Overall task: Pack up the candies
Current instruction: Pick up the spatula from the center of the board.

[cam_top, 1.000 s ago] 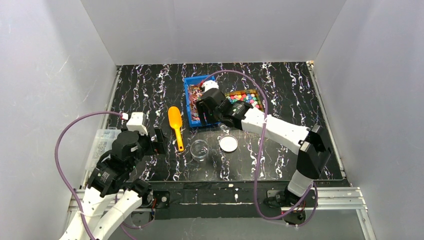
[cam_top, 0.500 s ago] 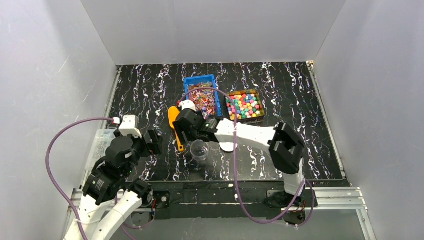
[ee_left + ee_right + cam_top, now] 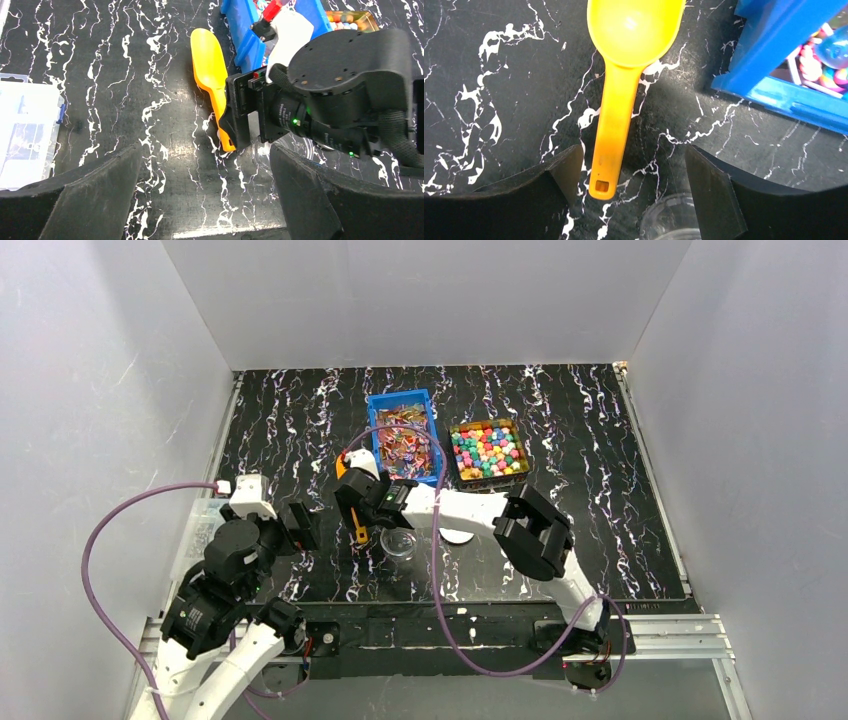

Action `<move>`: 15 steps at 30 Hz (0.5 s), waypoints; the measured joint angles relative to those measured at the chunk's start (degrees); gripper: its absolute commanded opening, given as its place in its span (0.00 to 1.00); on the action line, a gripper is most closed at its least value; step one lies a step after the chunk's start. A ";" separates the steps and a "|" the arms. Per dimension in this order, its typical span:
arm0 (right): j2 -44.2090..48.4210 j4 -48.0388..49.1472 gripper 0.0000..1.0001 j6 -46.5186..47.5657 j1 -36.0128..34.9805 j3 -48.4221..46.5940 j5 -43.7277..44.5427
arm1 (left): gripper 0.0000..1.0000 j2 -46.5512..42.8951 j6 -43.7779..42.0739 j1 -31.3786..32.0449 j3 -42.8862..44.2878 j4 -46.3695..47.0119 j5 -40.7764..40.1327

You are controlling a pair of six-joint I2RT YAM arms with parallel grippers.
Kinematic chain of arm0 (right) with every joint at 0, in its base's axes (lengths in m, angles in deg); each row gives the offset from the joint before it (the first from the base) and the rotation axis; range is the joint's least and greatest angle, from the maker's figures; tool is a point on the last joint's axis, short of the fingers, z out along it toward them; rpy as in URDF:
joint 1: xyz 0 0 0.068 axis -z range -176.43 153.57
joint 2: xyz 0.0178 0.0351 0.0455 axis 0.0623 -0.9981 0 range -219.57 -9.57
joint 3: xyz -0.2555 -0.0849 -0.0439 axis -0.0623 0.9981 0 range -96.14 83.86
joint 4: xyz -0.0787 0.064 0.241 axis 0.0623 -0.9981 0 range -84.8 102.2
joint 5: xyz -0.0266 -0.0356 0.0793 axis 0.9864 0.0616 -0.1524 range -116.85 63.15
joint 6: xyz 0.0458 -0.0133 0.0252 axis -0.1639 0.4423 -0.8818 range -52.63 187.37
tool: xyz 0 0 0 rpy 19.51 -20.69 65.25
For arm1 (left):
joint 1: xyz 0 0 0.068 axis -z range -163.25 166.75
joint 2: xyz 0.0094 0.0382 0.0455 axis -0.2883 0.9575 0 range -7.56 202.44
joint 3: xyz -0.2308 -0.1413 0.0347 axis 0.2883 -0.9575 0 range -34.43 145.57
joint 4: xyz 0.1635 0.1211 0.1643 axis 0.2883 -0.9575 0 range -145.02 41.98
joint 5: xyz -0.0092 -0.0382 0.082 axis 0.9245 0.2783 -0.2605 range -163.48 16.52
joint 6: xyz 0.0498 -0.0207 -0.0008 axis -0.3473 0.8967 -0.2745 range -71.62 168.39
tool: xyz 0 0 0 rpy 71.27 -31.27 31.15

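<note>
The flat wrapped candies [image 3: 404,440] fill a blue bin [image 3: 374,430]. The chunky candies [image 3: 488,451] fill a brown tray [image 3: 522,446] to its right. An orange scoop [image 3: 624,75] lies on the table left of the bin. My right gripper [image 3: 634,170] is open over it, and the scoop's handle end lies between the fingers, close to the left one [image 3: 561,175]. A clear cup [image 3: 398,543] stands just near of that gripper. My left gripper [image 3: 205,200] is open and empty, to the left of the scoop [image 3: 207,65].
A white lid [image 3: 460,535] lies right of the cup, partly under the right arm. A clear plastic box [image 3: 203,527] sits at the table's left edge, also in the left wrist view [image 3: 25,135]. The right arm [image 3: 530,530] reaches across the front middle.
My right gripper has swung from above the blue bin leftward and nearer, down over the scoop's handle. The left arm has drawn back a little to the left.
</note>
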 measured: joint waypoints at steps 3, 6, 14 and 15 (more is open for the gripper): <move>-1.75 0.90 0.80 -0.63 0.00 -0.66 0.26 | 0.99 -0.31 0.02 0.00 0.00 -0.02 -0.26; -3.58 1.03 0.76 -1.46 0.00 -2.05 0.98 | 0.99 -0.55 0.02 0.00 0.00 -0.02 -0.39; -6.88 2.23 0.66 -2.36 -0.04 -5.20 2.78 | 0.99 -0.57 0.02 0.00 0.00 -0.04 -0.39; -7.15 2.29 0.65 -2.47 -0.04 -5.57 2.95 | 0.99 -0.57 0.00 0.00 0.00 -0.04 -0.39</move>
